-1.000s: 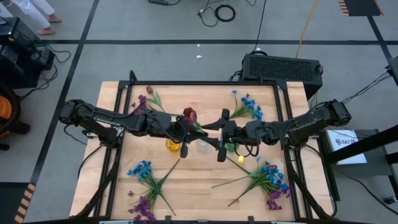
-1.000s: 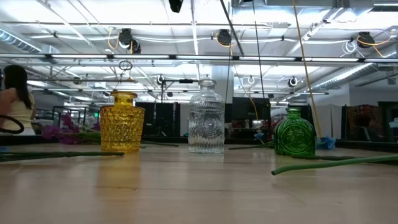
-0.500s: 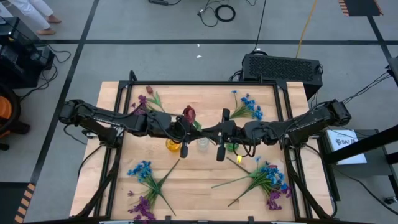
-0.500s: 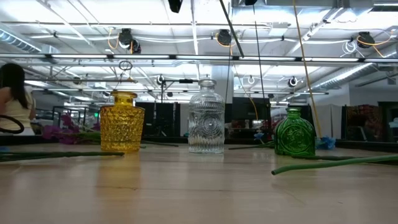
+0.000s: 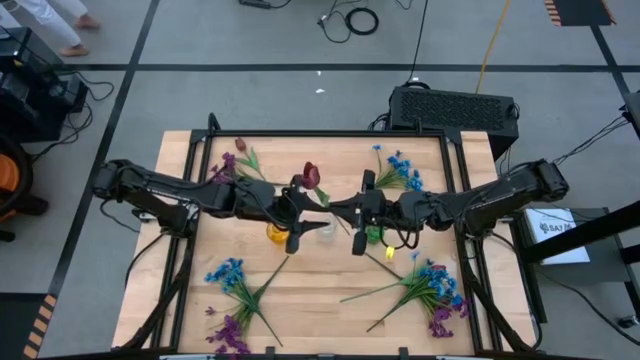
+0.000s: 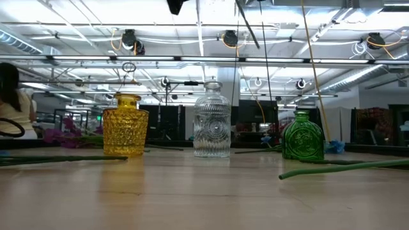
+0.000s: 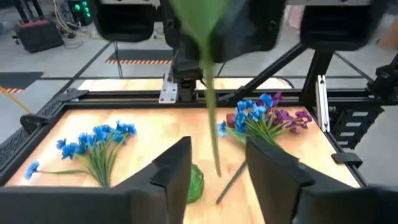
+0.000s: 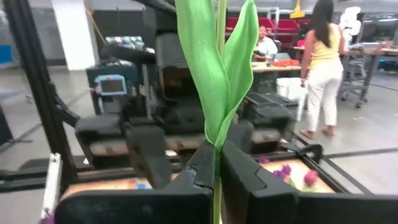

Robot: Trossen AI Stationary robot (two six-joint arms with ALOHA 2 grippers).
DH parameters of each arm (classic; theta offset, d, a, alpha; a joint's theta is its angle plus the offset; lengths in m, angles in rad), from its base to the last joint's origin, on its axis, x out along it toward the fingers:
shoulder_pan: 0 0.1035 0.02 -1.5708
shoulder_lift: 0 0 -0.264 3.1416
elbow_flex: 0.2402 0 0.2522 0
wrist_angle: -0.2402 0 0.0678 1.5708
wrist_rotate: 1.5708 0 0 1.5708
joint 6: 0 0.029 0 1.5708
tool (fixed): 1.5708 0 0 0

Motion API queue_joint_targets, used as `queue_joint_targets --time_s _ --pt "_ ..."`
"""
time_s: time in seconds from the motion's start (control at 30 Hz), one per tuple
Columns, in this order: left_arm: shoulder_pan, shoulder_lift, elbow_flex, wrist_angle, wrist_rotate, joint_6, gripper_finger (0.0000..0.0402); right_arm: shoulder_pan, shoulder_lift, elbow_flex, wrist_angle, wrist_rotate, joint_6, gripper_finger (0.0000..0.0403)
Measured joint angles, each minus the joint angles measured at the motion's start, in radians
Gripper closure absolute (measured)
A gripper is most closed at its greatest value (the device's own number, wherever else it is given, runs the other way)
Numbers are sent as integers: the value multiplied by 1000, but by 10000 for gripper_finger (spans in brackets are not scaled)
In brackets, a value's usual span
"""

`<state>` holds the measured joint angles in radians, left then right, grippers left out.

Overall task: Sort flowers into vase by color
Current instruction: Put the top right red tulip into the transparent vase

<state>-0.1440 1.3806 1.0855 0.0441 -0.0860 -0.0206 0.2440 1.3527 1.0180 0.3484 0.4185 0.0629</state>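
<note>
The dark red flower (image 5: 311,177) is up in the air over the middle of the table (image 5: 300,300), above the three little vases. Its thin green stem (image 8: 219,74) and long leaf are pinched tight between the fingers of the right gripper (image 8: 214,163). The left gripper (image 7: 216,167) has its fingers apart around the same stem, not squeezing it. From above, I think the stem slants down toward the clear vase (image 6: 212,119), but that part is hard to see.

This flower looks light and bendy. The stem may wobble or slip, so holding it on the bare stem below the leaf seems best.

The yellow vase (image 6: 126,125) and green vase (image 6: 303,136) stand close on each side, and their mouths are small. They could tip if bumped. Blue and purple flowers (image 5: 432,285) lie near the table corners. The middle has open room.
</note>
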Motion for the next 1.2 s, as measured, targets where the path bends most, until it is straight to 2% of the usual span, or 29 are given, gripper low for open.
queue_joint_targets --time_s 0.13,0.33,0.63,0.93,1.07,1.2 --pt "-4 -41 0 -22 -21 -20 223 -11 -43 0 1 4 0 399" --pt "-10 -57 0 -10 -31 -52 221 -27 -59 0 111 2 8 400" --pt "-45 41 0 134 -36 -53 221 7 9 0 265 -6 23 395" --pt "-45 54 0 150 -52 -49 221 45 15 0 309 -1 -35 395" --pt "-44 58 0 153 -26 -50 236 48 15 0 327 -1 -54 395" --pt "-44 74 0 159 5 -51 272 48 15 0 330 -1 -60 395"
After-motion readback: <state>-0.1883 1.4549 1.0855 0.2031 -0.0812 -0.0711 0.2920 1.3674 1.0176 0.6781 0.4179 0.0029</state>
